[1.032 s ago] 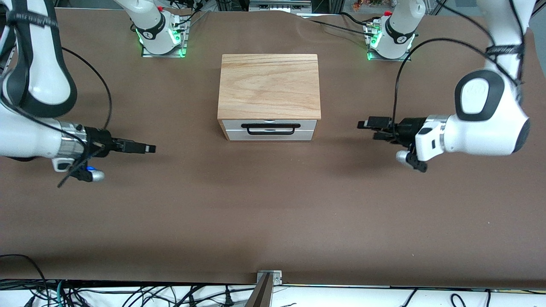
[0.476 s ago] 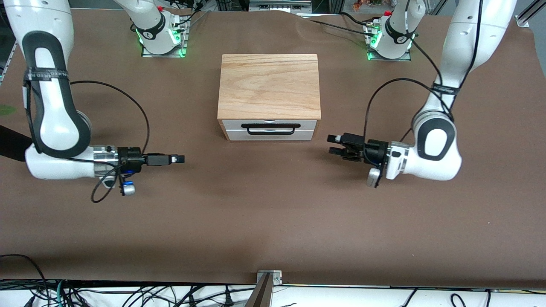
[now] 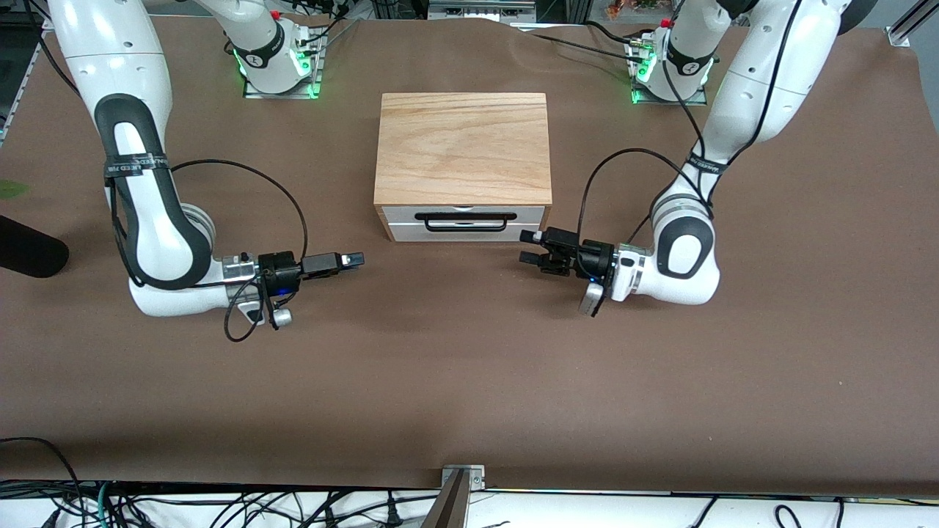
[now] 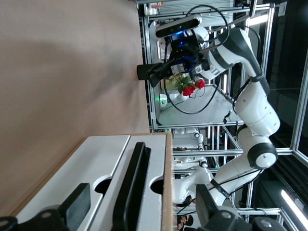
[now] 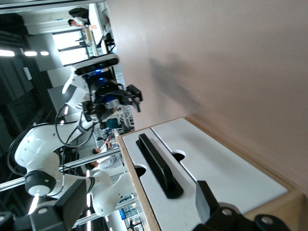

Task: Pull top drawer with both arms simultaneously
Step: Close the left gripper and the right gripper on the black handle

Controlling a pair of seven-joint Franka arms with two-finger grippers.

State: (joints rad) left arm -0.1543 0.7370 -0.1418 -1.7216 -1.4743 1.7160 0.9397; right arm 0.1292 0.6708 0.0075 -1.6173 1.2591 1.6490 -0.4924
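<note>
Wooden box (image 3: 463, 148) sits mid-bench (image 3: 469, 381), nearer the arm bases. Top drawer (image 3: 464, 213) closed, flush w/ box front, black bar handle (image 3: 465, 222) facing the front cam, untouched. Left hand (image 3: 534, 247) well above bench just off the box's front corner at the left arm's end, fingers spread, holding nothing. Right hand (image 3: 357, 259) well above bench toward the right arm's end, apart from box, fingers parted per wrist view, empty.
</note>
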